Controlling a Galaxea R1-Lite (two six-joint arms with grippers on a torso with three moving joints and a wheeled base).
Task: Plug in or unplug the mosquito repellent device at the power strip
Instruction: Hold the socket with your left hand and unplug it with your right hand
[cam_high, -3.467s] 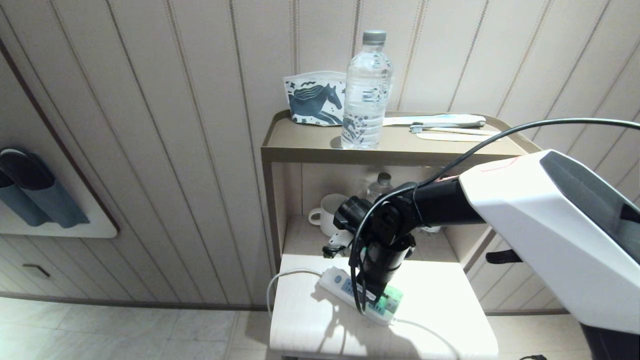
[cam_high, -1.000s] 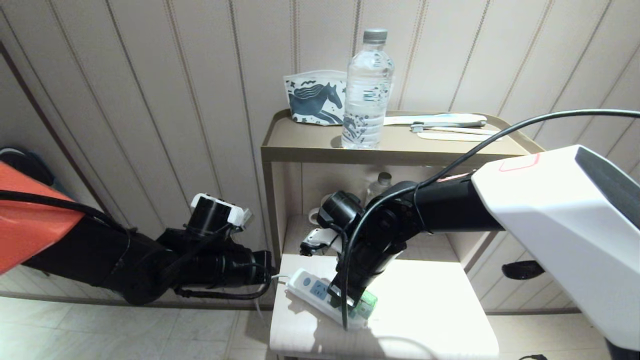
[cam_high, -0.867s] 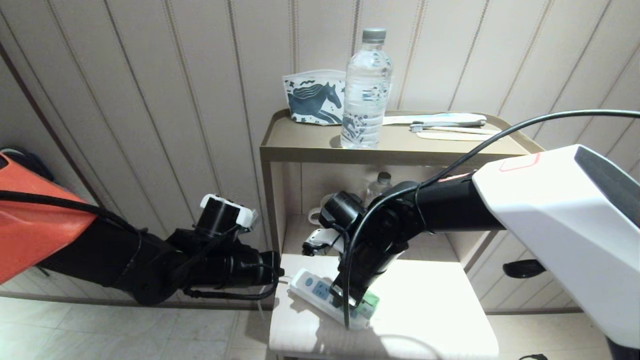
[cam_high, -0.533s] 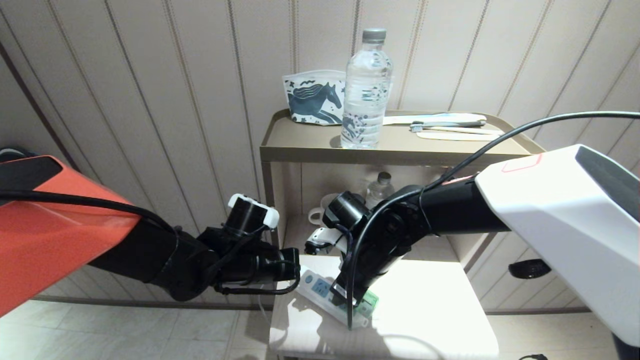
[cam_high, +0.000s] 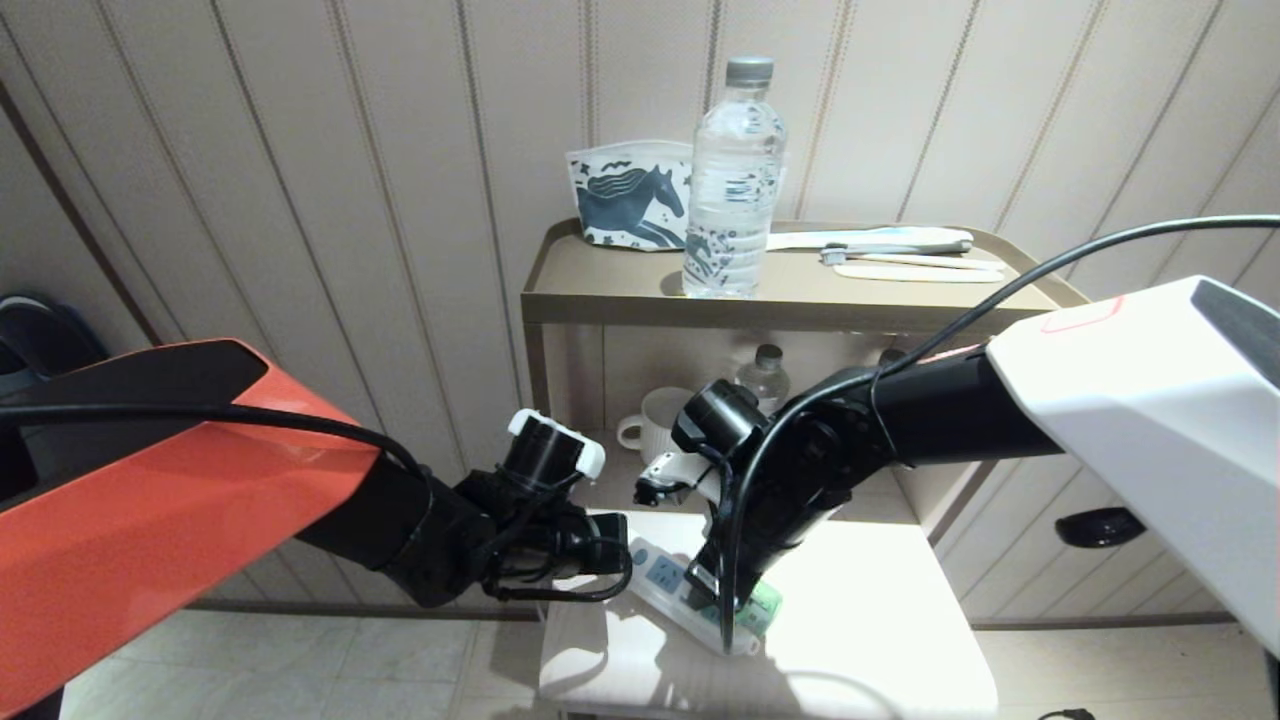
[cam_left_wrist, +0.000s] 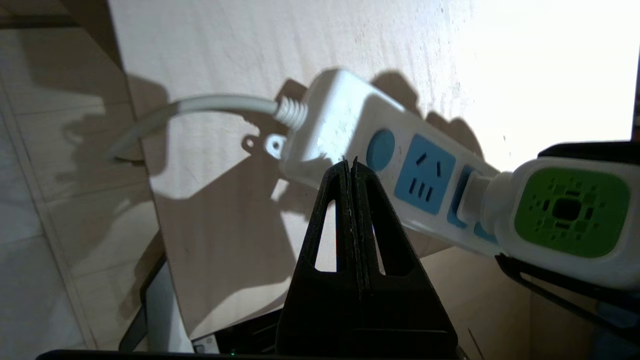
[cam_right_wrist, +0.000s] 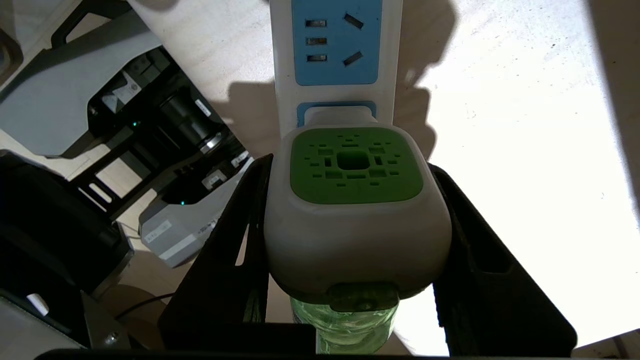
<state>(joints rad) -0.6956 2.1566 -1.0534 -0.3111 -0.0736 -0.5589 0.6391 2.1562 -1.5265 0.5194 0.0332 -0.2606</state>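
The white power strip with blue sockets lies slanted on the pale table. The mosquito repellent device, a white-and-green head on a green bottle, sits plugged into the strip's second socket. My right gripper reaches down from above and is shut on the device's head, one finger on each side. My left gripper comes in from the left, shut and empty. Its fingertips are at the strip's cord end, beside the round blue button.
A shelf unit behind the table carries a water bottle, a horse-print pouch and toothbrushes. A white mug and a small bottle stand inside it. The strip's cord runs off the table's left edge.
My left arm has swung in from the left, bringing its shut gripper to the strip's cord end. The right gripper, device and strip have shifted a little to the left.
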